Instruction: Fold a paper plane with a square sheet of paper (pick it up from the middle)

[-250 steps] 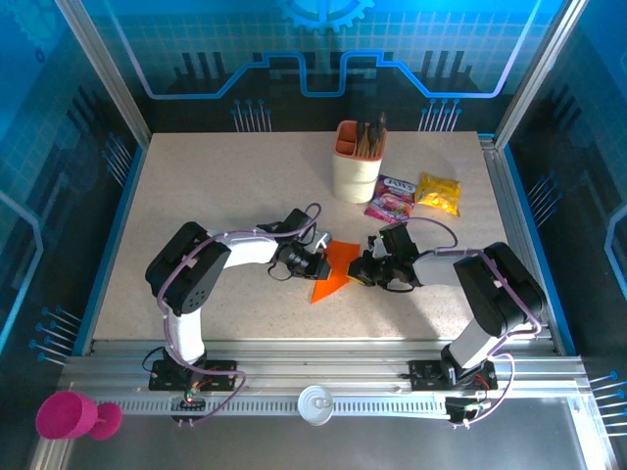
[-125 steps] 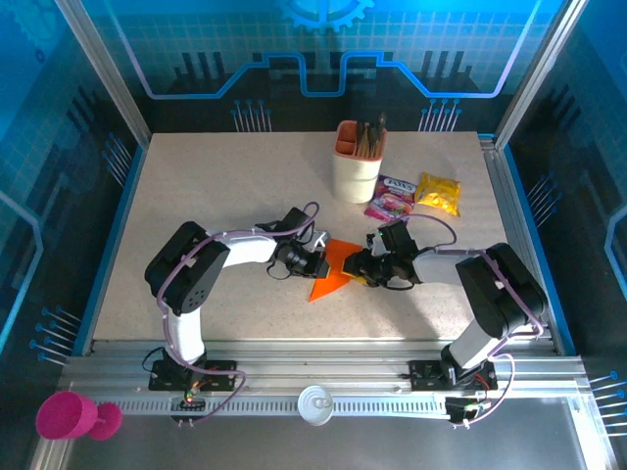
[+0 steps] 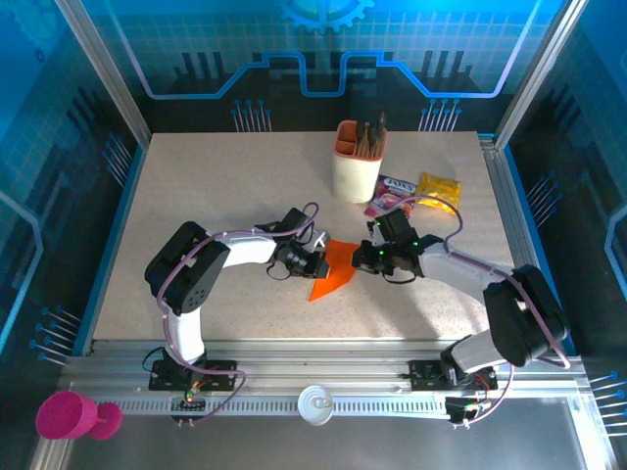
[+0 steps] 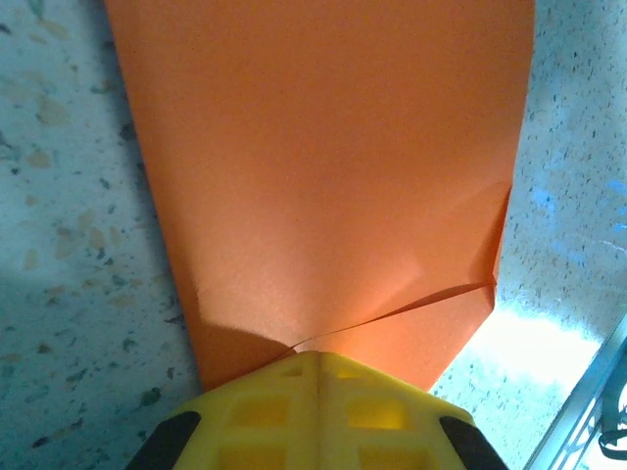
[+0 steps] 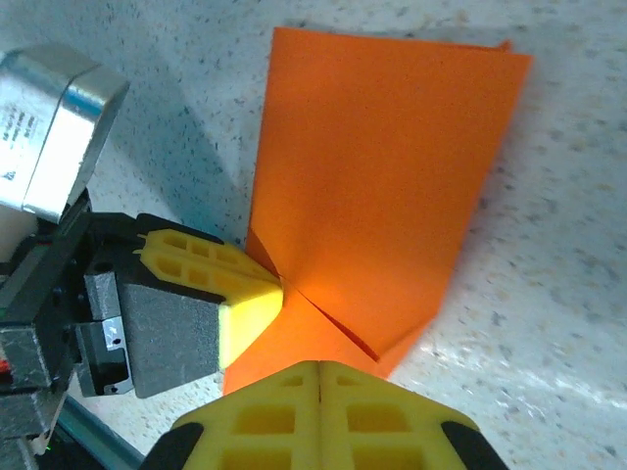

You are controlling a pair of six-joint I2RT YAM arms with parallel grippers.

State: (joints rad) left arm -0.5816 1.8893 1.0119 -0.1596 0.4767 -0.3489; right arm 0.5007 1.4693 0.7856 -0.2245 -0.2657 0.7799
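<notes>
Left gripper [image 3: 319, 263] first: your wrist view shows its yellow fingers [image 4: 265, 411] pressed together with no gap along the seam, their tips right on one edge of the orange paper [image 3: 333, 276]. You can't tell whether the sheet is nipped between them or only pinned under the tips. Right gripper [image 3: 361, 258] comes in from the opposite side, its fingers [image 5: 382, 421] likewise closed flush, tips just beside a folded corner of the paper; whether they touch it, you cannot tell. The paper lies about mid-table [image 3: 196, 196], a little toward the near edge, between your two grippers. It's creased into a tapered shape, with a fold line running out from the left tips. Toward the far edge stands the beige pen cup [image 3: 355, 166], with a pink packet [image 3: 394, 191] and a yellow packet [image 3: 438, 193] beside it on the side of the right edge.
</notes>
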